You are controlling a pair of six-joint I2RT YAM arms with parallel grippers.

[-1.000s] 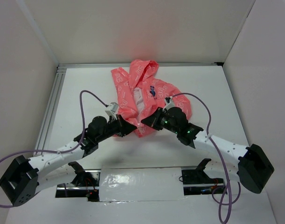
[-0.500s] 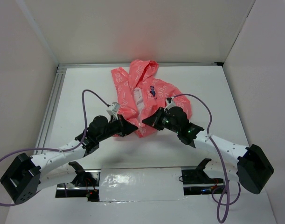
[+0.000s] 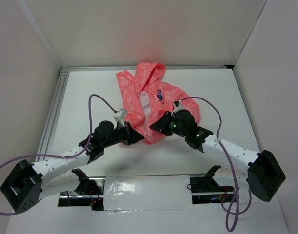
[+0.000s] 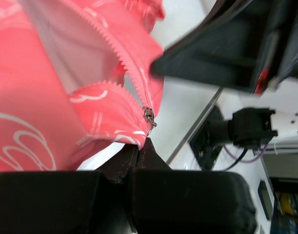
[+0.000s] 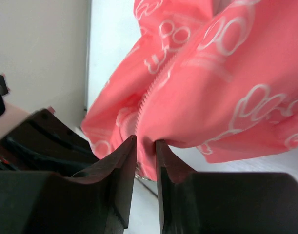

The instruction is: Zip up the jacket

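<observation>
The coral-pink jacket (image 3: 149, 97) lies at the back middle of the table, its front partly open at the chest. My left gripper (image 3: 138, 138) is shut on the bottom hem (image 4: 124, 139), just below the metal zipper slider (image 4: 149, 116). From the right, my right gripper (image 3: 156, 127) meets the same lower edge. Its fingers (image 5: 145, 144) stand a little apart, with a fold of jacket (image 5: 227, 73) and a run of zipper teeth (image 5: 148, 97) lying between them. The zipper teeth (image 4: 124, 63) part above the slider.
White walls close in the table on three sides. An aluminium rail (image 3: 53, 112) runs along the left edge. A taped strip (image 3: 149, 192) and the arm bases lie at the near edge. The right arm's dark body (image 4: 227, 44) hangs close to my left gripper.
My right gripper's jaws have parted slightly around the fabric they were pinching. My left gripper has barely moved, still holding the hem.
</observation>
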